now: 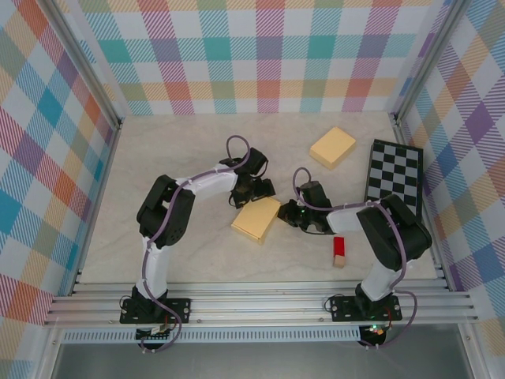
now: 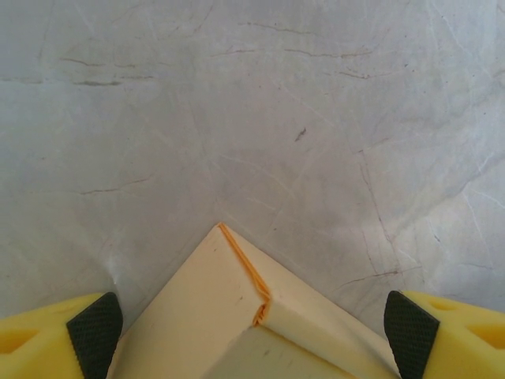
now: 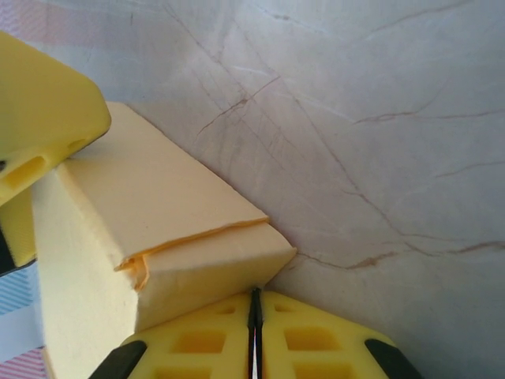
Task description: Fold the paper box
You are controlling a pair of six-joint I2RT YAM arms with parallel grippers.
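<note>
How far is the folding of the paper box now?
Mostly done: the paper box looks closed, with a slightly gaping corner seam. In hand: left pincer open astride one corner, right pincer shut beside another corner. Left: probably pressing that seam flat.

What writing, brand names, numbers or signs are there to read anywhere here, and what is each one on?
There are none to read.
The paper box, the second box, the checkered board and the small red block bear no print.
The plaid walls carry pattern only.
The left arm's yellow fingers show no lettering.
</note>
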